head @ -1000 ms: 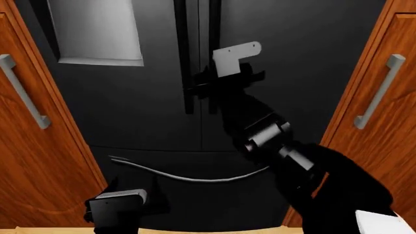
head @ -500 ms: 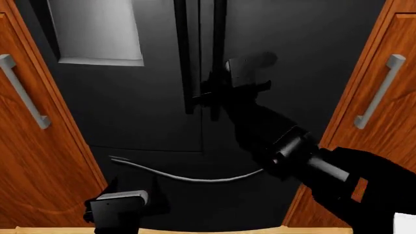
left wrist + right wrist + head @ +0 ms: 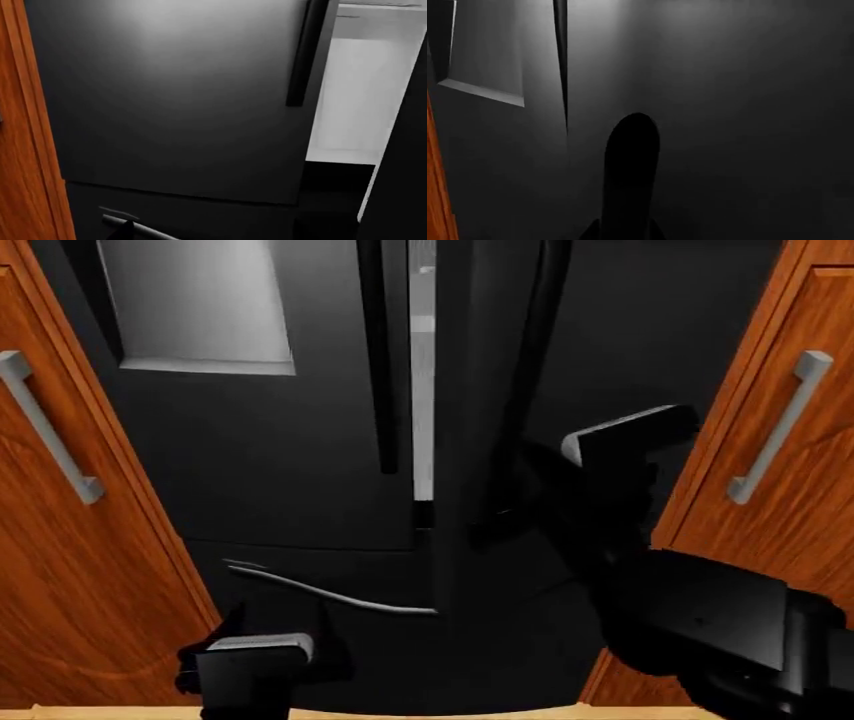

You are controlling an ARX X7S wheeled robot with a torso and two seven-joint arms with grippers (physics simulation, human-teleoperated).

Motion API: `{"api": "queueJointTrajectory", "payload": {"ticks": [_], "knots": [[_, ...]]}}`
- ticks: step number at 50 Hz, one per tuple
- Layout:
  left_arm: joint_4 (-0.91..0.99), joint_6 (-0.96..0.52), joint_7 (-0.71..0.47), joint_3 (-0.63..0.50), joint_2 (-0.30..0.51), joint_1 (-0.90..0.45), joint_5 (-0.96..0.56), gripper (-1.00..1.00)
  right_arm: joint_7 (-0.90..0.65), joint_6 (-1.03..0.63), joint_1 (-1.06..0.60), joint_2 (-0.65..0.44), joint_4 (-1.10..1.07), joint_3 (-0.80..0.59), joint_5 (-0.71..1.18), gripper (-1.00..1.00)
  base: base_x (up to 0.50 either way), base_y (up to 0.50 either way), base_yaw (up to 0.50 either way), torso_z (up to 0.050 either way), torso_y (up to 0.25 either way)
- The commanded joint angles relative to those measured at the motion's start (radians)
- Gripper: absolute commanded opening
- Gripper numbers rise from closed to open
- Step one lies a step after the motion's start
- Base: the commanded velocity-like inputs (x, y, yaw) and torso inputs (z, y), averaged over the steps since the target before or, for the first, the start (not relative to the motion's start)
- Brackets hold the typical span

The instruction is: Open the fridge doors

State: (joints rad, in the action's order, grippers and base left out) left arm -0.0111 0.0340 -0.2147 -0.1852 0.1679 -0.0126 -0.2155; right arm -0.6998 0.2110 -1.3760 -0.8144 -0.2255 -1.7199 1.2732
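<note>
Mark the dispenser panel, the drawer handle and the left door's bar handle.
dispenser panel (image 3: 200, 305), head view, middle of its grey face.
drawer handle (image 3: 327, 592), head view, mid-span of the curved silver bar.
left door's bar handle (image 3: 378, 360), head view, mid-length of the vertical black bar.

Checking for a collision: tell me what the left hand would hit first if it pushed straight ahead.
Probably the closed left fridge door: its glossy black face fills the left wrist view, with the opened gap off to one side. Depth is hard to judge.

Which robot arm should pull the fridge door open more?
Probably the right: its gripper is up at the right fridge door, already ajar. The left gripper sits low by the drawer handle.
</note>
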Motion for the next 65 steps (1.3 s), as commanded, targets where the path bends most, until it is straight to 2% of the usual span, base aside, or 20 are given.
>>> {"api": "queueJointTrajectory", "payload": {"ticks": [1, 14, 32, 59, 65], "knots": [[0.001, 0.000, -0.009, -0.013, 0.009, 0.001, 0.008, 1.00, -0.123, 0.008, -0.052, -0.263, -0.211, 0.065, -0.081, -1.00, 0.00, 0.00, -0.01, 0.000, 0.000], [-0.002, -0.003, -0.021, -0.023, 0.014, 0.000, 0.011, 1.00, -0.033, 0.040, -0.026, -0.468, -0.307, 0.041, -0.103, -1.00, 0.00, 0.00, -0.01, 0.001, 0.002], [-0.012, 0.001, -0.033, -0.043, 0.023, -0.008, 0.026, 1.00, 0.039, 0.036, -0.005, -0.640, -0.414, 0.023, -0.127, -1.00, 0.00, 0.00, 0.00, 0.001, 0.001], [-0.010, 0.002, -0.049, -0.055, 0.033, -0.010, 0.023, 1.00, 0.077, 0.076, 0.037, -0.712, -0.431, -0.003, -0.148, -1.00, 0.00, 0.00, 0.00, 0.000, 0.000], [-0.012, 0.003, -0.054, -0.059, 0.034, -0.011, 0.024, 1.00, 0.084, 0.098, 0.053, -0.681, -0.402, -0.014, -0.144, -1.00, 0.00, 0.00, 0.00, 0.002, 0.000]]}}
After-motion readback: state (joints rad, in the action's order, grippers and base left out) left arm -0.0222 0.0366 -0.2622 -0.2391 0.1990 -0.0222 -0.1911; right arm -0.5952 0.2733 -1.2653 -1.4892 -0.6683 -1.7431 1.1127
